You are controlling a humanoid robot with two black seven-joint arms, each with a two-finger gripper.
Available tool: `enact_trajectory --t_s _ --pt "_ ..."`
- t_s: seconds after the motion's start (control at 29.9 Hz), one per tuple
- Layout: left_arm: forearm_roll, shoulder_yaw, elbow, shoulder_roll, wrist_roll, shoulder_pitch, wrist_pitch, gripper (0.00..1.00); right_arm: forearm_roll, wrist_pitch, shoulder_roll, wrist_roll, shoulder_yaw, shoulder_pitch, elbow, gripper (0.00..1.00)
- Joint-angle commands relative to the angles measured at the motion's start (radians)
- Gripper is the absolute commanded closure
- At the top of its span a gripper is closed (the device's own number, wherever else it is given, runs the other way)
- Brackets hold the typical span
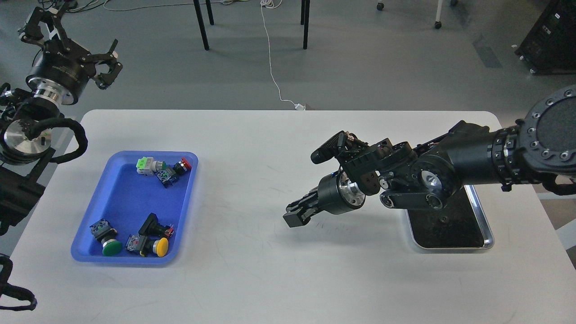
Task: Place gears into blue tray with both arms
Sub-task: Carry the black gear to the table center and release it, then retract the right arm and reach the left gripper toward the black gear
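On the white table [279, 279], seen from the head camera, the blue tray [123, 193] sat toward the left side, and everything else is easiest to place off that tray.

Inside the blue tray there was a bunch of push-button switches: a green-and-white one [147, 164] and a red-capped one [182, 165] up at its far end, then a green-capped one [108, 240] and a yellow-capped one [153, 245] at its near end, with a black one [153, 225] just behind the yellow one. The middle of the tray floor was bare blue. No gears could be made out in the tray.

Well off to the right of the blue tray, across a wide stretch of table, the steel tray [488, 234] lay near the right edge. Its dark bottom had some tiny dark specks on it, possibly gears, but too small to tell for sure.

The right gripper [294, 215] hung low over the table between the two trays, closer to the steel one, pointing back toward the blue tray. Its fingers looked pressed together, and whether anything was pinched in them couldn't be told.

The left gripper [96, 60] was up beyond the far-left corner of the table, behind the blue tray and off the tabletop, with its fingers spread apart and nothing in them.
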Motion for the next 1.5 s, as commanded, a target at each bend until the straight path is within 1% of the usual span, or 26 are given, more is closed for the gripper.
enact_trajectory --t_s 0.0,0.2,0.33,0.4,0.5,0.6,0.74,0.8,0.87,0.97,1.04,1.14,1.24,1.27,1.37,1.47 --pt "0.0 0.0 0.0 0.009 -0.001 0.0 -0.002 0.02 0.002 0.0 0.005 0.0 -0.021 -0.024 -0.023 0.79" --pt "0.0 0.001 -0.001 0.013 -0.001 0.002 -0.002 0.02 0.001 -0.002 0.005 0.001 -0.023 -0.062 -0.06 0.78" --pt "0.0 0.001 -0.004 0.014 -0.001 0.002 0.0 0.02 0.002 -0.01 0.005 0.012 -0.023 -0.088 -0.068 0.75" --pt "0.0 0.001 -0.004 0.016 0.001 0.002 0.0 0.02 0.002 -0.031 0.005 0.015 -0.023 -0.09 -0.068 0.68" --pt "0.0 0.001 -0.004 0.019 0.004 0.002 -0.002 0.02 0.002 -0.045 0.005 0.015 -0.023 -0.085 -0.069 0.52" --pt "0.002 0.001 -0.004 0.017 0.005 0.002 -0.002 0.02 0.002 -0.046 0.005 0.015 -0.015 -0.07 -0.071 0.39" --pt "0.002 0.001 -0.004 0.014 0.007 0.0 0.0 0.02 0.004 -0.05 0.005 0.015 0.0 -0.053 -0.069 0.28" --pt "0.002 0.003 -0.006 0.014 0.008 -0.002 0.006 0.02 0.005 -0.051 0.005 0.015 0.037 -0.05 -0.076 0.23" --pt "0.003 0.003 -0.011 0.017 0.01 -0.002 0.012 0.02 0.009 -0.056 -0.006 0.015 0.115 -0.039 -0.098 0.18" --pt "0.015 0.006 -0.037 0.034 0.011 0.0 0.009 0.02 0.062 -0.048 -0.09 0.015 0.305 -0.033 -0.135 0.11" --pt "0.019 0.043 -0.067 0.061 0.021 -0.005 0.008 0.02 0.122 -0.045 -0.165 0.015 0.423 -0.045 -0.125 0.06" --pt "0.043 0.151 -0.106 0.103 0.024 -0.044 -0.002 0.02 0.173 -0.045 -0.305 0.015 0.613 -0.096 -0.096 0.05" --pt "0.124 0.239 -0.144 0.131 0.014 -0.092 -0.006 0.02 0.174 -0.04 -0.395 0.014 0.798 -0.168 -0.085 0.03" --pt "0.205 0.264 -0.182 0.152 0.014 -0.113 -0.012 0.02 0.174 -0.039 -0.453 0.014 0.932 -0.22 -0.08 0.03" --pt "0.369 0.273 -0.276 0.186 0.014 -0.136 -0.015 0.02 0.176 -0.024 -0.503 0.014 1.167 -0.334 -0.083 0.02" --pt "0.544 0.276 -0.36 0.183 0.016 -0.149 -0.014 0.02 0.174 -0.017 -0.509 0.014 1.316 -0.44 -0.077 0.02"
